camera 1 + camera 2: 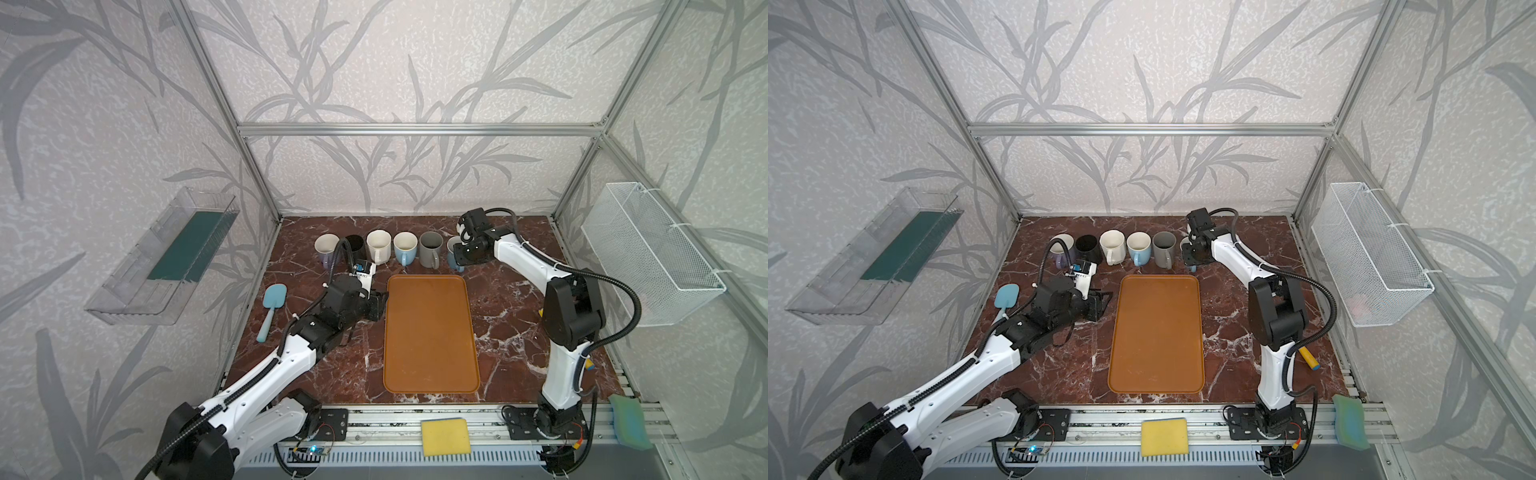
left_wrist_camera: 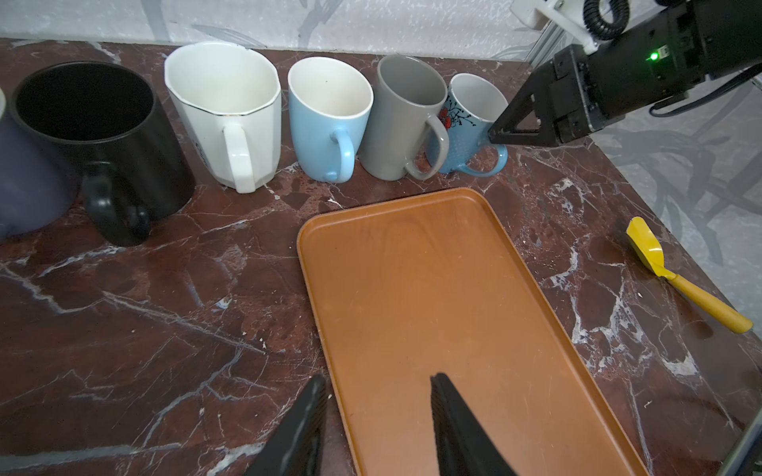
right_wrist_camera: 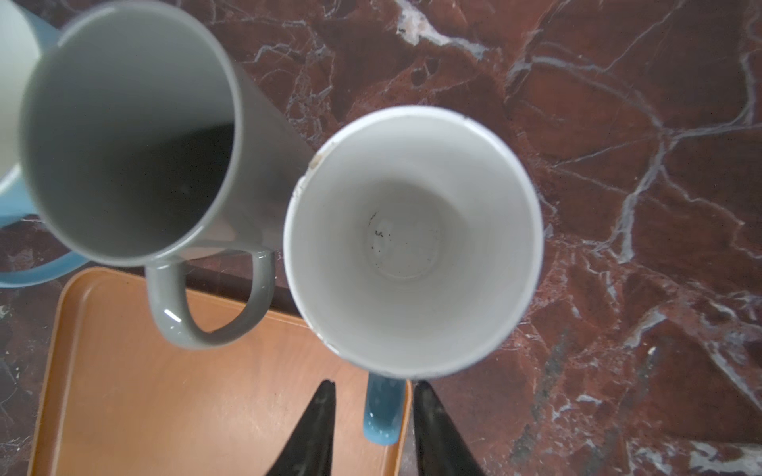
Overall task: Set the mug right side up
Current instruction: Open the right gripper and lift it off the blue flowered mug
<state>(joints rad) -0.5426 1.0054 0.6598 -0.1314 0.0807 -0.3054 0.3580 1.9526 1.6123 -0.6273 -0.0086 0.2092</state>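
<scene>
Right gripper point(image 3: 374, 395): fingers parted, straddling the floral mug point(image 3: 412, 239) handle, no clamp visible.
Floral mug: upright, just beyond the tray point(image 3: 165, 391) far right corner; mostly hidden behind that gripper in both top views.
Left gripper point(image 2: 379, 428): parted, empty.
White mug point(image 2: 231, 111) print: unreadable.

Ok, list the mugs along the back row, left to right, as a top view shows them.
lavender mug → black mug → white mug → light blue mug → grey mug → floral blue mug
</scene>
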